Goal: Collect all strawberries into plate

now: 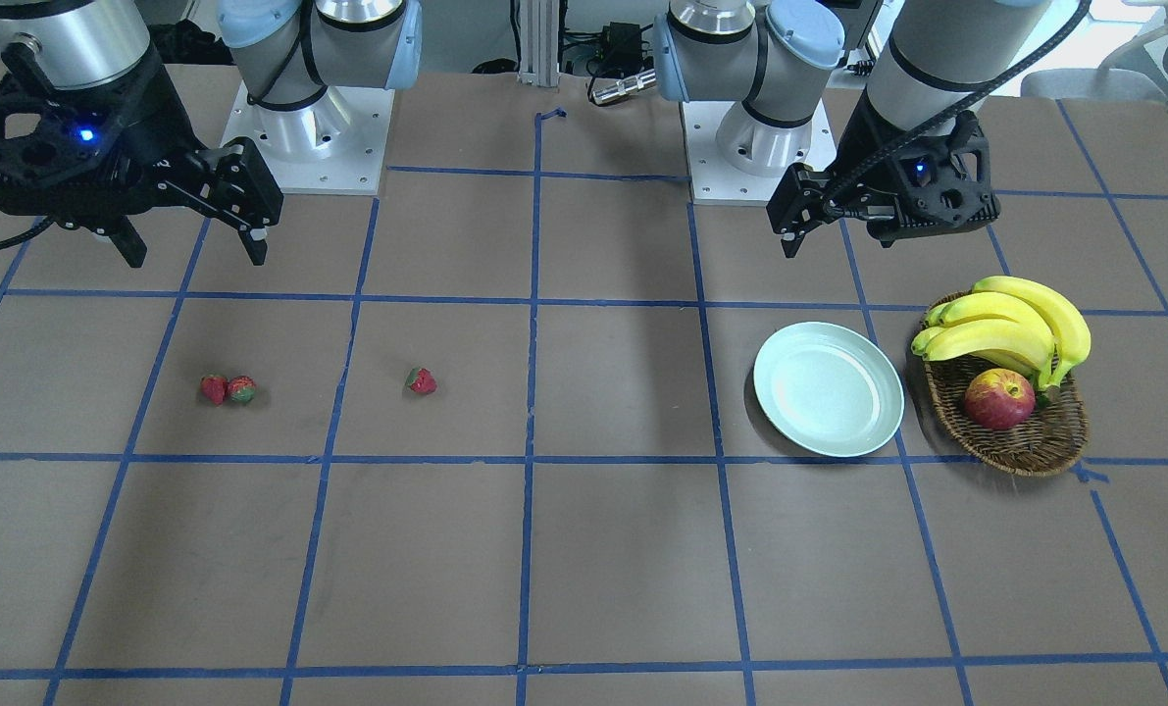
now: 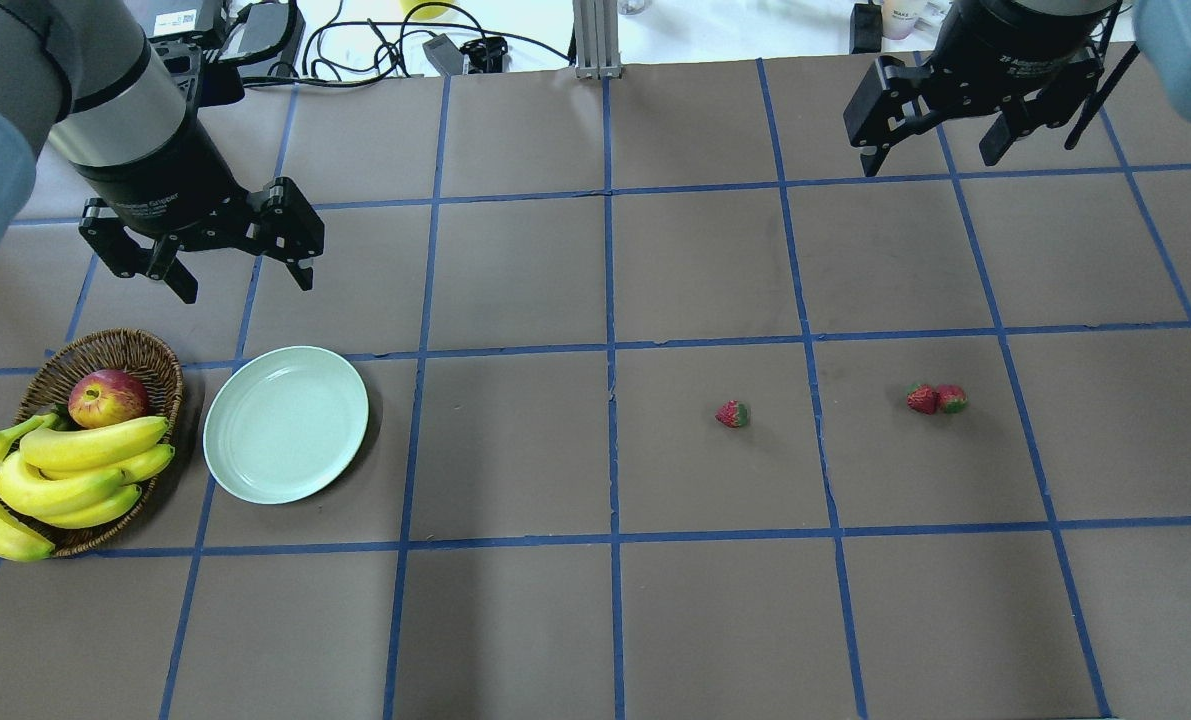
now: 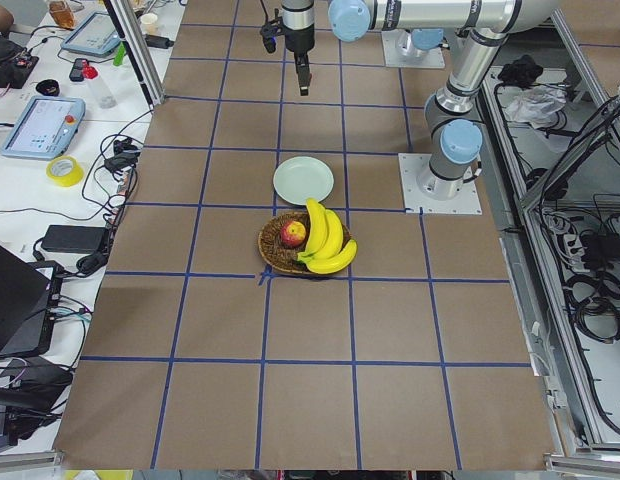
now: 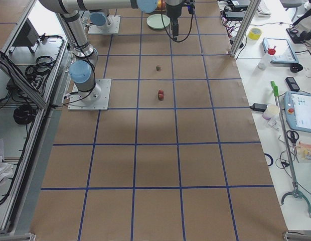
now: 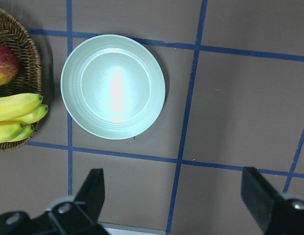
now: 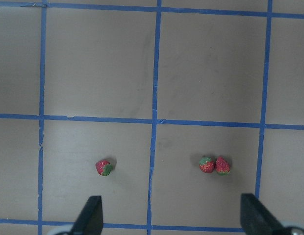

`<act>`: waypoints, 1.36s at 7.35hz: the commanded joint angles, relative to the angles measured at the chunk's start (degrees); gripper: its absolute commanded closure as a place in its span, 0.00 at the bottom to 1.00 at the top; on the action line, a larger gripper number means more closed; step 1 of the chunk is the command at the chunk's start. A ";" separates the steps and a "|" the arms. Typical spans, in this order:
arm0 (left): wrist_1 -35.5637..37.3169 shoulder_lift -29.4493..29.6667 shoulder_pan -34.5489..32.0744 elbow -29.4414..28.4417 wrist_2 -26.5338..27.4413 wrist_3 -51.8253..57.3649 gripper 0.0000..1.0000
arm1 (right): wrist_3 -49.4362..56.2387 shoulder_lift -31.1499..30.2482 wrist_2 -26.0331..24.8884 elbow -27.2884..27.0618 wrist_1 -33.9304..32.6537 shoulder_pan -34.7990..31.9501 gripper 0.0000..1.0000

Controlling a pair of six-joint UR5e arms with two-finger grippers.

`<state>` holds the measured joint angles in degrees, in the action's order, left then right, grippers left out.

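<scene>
Left tool (image 2: 246, 288), right tool (image 2: 927, 165) gape empty; 2 strawberries (image 2: 923, 399) touch; bananas (image 5: 14, 116) cut off

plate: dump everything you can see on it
The plate is round, shallow and pale mint-green, smooth and glossy, with a flat centre and a low raised rim. Glare streaks its middle in the left wrist view. It is empty and lies flat, right way up, on the brown paper-covered table, with its edge farthest from the robot over a blue tape line. The wicker basket sits beside it across a narrow gap. Only the table touches it.
</scene>
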<state>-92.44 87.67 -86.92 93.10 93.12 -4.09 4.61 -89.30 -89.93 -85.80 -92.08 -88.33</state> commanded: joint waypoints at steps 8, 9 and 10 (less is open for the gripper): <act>-0.02 -0.04 0.00 0.06 0.39 0.14 0.00 | -0.74 2.45 1.07 -6.03 -0.89 -3.93 0.00; -0.02 -0.13 0.09 -0.03 0.39 0.14 0.00 | -0.92 4.11 1.24 -8.22 -6.21 -7.09 0.00; -0.02 -0.13 0.09 0.06 0.39 0.22 0.00 | -3.62 6.22 1.33 -12.68 -14.36 -8.25 0.00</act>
<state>-92.46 87.57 -86.87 93.13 93.51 -3.94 3.13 -85.37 -88.71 -94.08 -98.40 -94.35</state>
